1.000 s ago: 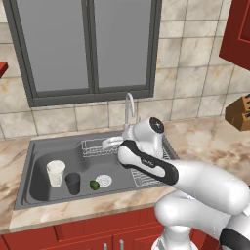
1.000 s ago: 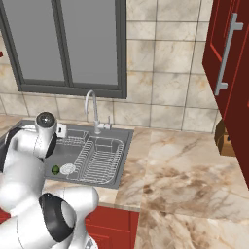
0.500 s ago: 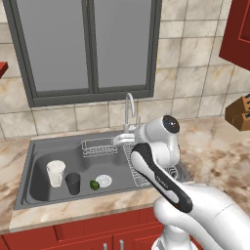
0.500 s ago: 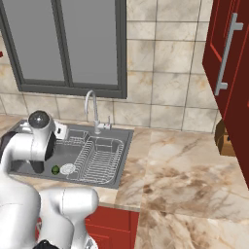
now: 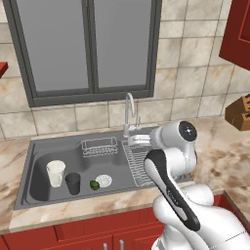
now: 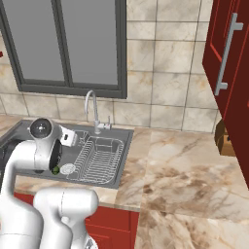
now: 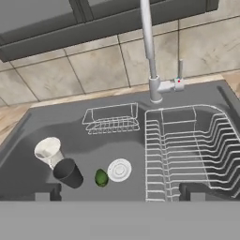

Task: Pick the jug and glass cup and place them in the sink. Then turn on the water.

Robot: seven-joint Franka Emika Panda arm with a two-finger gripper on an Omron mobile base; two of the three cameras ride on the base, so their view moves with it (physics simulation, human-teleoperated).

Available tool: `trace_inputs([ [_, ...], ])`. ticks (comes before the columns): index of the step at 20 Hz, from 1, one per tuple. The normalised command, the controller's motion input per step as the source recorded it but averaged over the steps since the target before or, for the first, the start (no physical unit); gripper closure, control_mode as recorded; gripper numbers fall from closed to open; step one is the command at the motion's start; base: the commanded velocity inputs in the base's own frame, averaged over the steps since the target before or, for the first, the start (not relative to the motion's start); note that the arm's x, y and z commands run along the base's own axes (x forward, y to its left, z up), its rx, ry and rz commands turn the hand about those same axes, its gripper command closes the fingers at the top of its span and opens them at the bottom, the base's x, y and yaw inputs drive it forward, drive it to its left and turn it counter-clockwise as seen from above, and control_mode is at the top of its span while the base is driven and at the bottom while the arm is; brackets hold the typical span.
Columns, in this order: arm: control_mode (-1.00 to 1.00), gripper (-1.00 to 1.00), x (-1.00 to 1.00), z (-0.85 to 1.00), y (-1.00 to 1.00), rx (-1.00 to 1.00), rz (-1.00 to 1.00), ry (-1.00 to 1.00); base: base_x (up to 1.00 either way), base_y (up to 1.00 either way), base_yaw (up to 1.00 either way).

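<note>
1. Sink: a grey steel unit set into the marble counter below a dark-framed window. The wide left basin lies open; the right part holds a wire dish rack.
2. Jug: pale and translucent, standing upright on the floor of the left basin, towards its left end. In the hand view it is at, rim uppermost.
3. Glass cup: dark tumbler, upright, in the same basin just beside the jug on its right and nearer the front wall. The hand view shows the two very close; whether they touch cannot be told.
4. Small green object: rests on the basin floor to the right of the cup, next to the round drain.
5. Small wire basket: sits at the back of the left basin, near the rear wall.
6. Tap: curved chrome spout rising behind the sink between basin and rack, with a side lever on its right in the hand view. No water is seen running.
7. Gripper: jaws stand wide apart with nothing between them. It hangs above the front part of the sink, facing the tap, clear of jug and cup.
8. Right end of counter: a wooden knife block stands there, well apart from the sink.
</note>
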Motion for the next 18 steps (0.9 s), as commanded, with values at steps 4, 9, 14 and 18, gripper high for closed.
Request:
trace_inputs([
  [4, -1.00, -1.00, -0.02, 0.20, -0.45, -0.02, -0.06, -0.01, 0.00, 0.00, 0.00],
  [9, -1.00, -1.00, 0.00, 0.14, -0.45, -0.02, -0.03, -0.02, 0.00, 0.00, 0.00],
  [14, -1.00, -1.00, 0.00, 0.01, -0.36, -0.02, 0.00, -0.01, 0.00, 0.00, 0.00],
  [18, -1.00, -1.00, 0.00, 0.00, -0.21, -0.03, 0.00, 0.00, 0.00, 0.00, 0.00],
])
